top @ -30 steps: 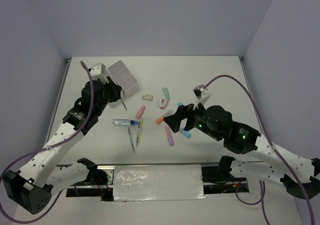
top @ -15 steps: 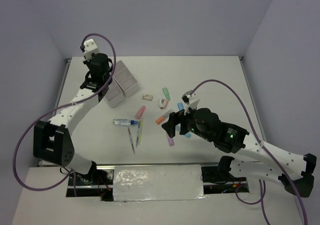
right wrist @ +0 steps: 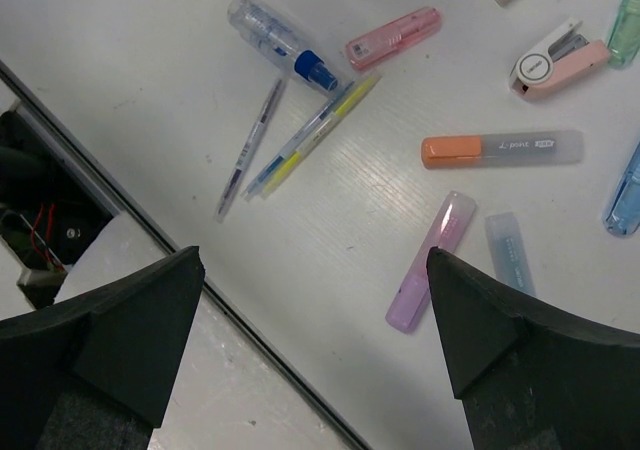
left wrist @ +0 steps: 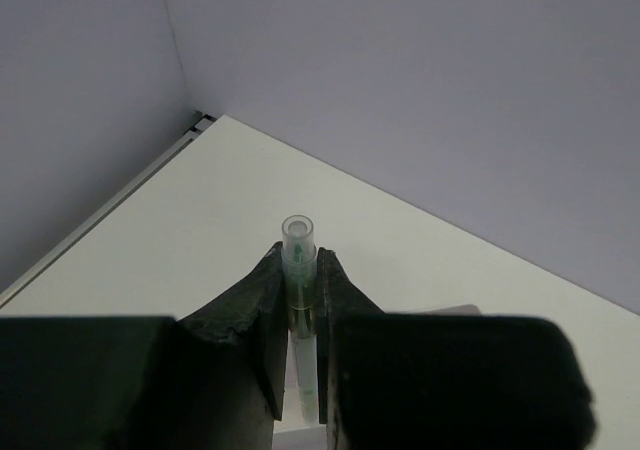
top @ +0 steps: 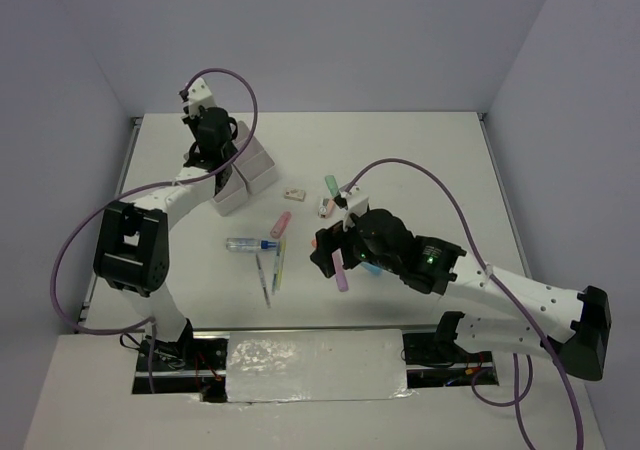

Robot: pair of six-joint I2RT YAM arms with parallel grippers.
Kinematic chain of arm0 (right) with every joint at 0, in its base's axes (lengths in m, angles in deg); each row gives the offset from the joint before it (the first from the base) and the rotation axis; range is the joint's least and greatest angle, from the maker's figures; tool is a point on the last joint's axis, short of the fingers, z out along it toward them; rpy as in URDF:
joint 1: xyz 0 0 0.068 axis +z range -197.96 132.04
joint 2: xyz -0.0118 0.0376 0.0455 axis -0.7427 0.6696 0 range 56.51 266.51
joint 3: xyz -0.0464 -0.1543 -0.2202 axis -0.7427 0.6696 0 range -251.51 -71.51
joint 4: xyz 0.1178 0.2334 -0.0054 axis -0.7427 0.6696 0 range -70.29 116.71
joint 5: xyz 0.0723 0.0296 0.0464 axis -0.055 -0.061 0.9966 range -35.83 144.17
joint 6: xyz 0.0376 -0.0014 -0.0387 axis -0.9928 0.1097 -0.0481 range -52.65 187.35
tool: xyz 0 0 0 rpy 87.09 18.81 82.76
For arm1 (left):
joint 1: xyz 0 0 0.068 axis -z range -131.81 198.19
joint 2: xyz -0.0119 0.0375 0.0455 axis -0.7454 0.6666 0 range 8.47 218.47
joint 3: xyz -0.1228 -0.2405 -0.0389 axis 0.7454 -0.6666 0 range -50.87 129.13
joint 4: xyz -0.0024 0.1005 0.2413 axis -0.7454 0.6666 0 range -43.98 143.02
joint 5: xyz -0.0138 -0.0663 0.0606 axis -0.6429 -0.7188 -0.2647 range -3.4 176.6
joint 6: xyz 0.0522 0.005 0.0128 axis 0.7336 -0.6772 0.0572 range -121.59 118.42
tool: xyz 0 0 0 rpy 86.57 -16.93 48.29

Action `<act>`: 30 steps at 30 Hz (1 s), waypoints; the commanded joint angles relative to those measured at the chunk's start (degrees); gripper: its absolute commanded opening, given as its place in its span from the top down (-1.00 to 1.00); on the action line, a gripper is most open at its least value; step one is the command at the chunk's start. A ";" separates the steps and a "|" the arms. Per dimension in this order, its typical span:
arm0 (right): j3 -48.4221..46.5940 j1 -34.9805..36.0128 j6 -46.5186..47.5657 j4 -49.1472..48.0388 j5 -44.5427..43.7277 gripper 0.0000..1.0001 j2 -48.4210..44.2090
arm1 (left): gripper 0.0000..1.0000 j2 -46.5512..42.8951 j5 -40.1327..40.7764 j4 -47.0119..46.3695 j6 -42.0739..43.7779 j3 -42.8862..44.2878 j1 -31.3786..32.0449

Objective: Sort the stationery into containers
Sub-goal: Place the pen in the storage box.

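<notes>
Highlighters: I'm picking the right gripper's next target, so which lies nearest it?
The purple highlighter, framed between the open right gripper's fingers; the others lie farther out.

The top external view sits high above and behind the near edge of the tabletop (top: pixel 430 160). It is tilted down and forward, far enough back to take in the whole surface and the walls (top: pixel 300 40) around it. The left wrist view rides close behind the left end effector (left wrist: pixel 300 290) and faces almost level across the far left corner. The right wrist view looks steeply down past the right end effector (right wrist: pixel 312 265), close over the near middle. It shares the blue-capped tube (right wrist: pixel 281 42) and purple highlighter (right wrist: pixel 430 263) with the top view.
</notes>
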 commanded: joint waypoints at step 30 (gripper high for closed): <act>-17.42 -3.45 -11.14 8.85 -3.89 -0.99 22.80 | -0.99 -8.74 1.84 14.41 -16.44 -2.12 -1.25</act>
